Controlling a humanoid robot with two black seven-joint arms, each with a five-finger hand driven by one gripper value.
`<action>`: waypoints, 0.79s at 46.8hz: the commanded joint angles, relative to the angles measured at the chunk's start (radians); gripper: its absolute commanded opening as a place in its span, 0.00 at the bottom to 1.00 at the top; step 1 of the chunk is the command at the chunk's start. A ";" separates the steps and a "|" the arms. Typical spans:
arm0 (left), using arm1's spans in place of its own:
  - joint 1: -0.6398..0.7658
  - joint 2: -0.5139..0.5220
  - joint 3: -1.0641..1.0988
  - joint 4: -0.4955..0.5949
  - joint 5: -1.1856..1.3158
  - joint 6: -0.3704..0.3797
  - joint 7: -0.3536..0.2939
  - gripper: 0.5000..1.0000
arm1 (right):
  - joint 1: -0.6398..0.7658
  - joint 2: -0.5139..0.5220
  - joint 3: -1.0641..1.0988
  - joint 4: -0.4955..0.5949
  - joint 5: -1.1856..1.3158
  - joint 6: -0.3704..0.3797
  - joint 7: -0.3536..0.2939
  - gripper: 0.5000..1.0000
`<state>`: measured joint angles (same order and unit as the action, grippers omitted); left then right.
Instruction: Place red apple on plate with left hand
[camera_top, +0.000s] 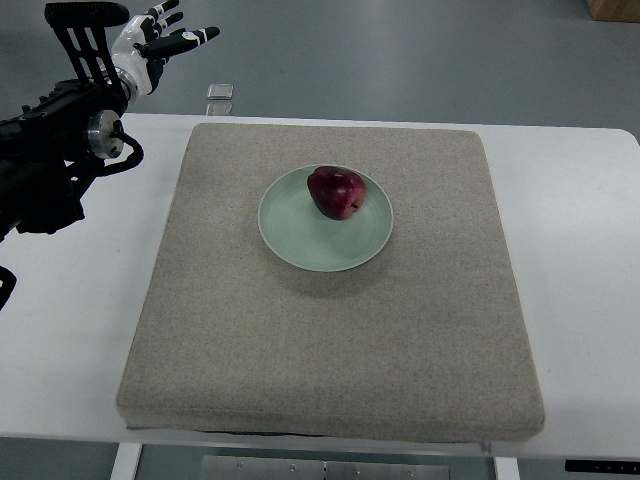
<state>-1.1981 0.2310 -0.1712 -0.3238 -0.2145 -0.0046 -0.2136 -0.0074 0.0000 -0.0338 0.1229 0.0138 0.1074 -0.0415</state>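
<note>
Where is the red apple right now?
In the top view the red apple sits on the pale green plate, toward its far rim, at the middle of the beige mat; the left hand is away at upper left.

We find no readable text, label, brand, number or sign anywhere in this top view.

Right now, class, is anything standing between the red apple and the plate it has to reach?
No. The red apple already lies on the plate, toward its far rim. The left hand is off to the far left, open and empty.
</note>
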 joint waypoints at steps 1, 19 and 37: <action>0.000 -0.010 -0.008 0.038 -0.051 -0.099 -0.003 0.90 | 0.000 0.000 0.000 0.001 0.000 0.000 0.000 0.86; 0.038 -0.053 -0.034 0.164 -0.154 -0.443 -0.015 0.90 | 0.000 0.000 0.000 0.000 0.000 0.000 0.000 0.86; 0.095 -0.041 -0.076 0.079 -0.180 -0.495 -0.023 0.90 | 0.000 0.000 0.000 0.000 0.000 0.000 0.000 0.86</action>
<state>-1.1087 0.1812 -0.2466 -0.1978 -0.3955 -0.5032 -0.2335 -0.0071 0.0000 -0.0337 0.1227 0.0138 0.1073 -0.0413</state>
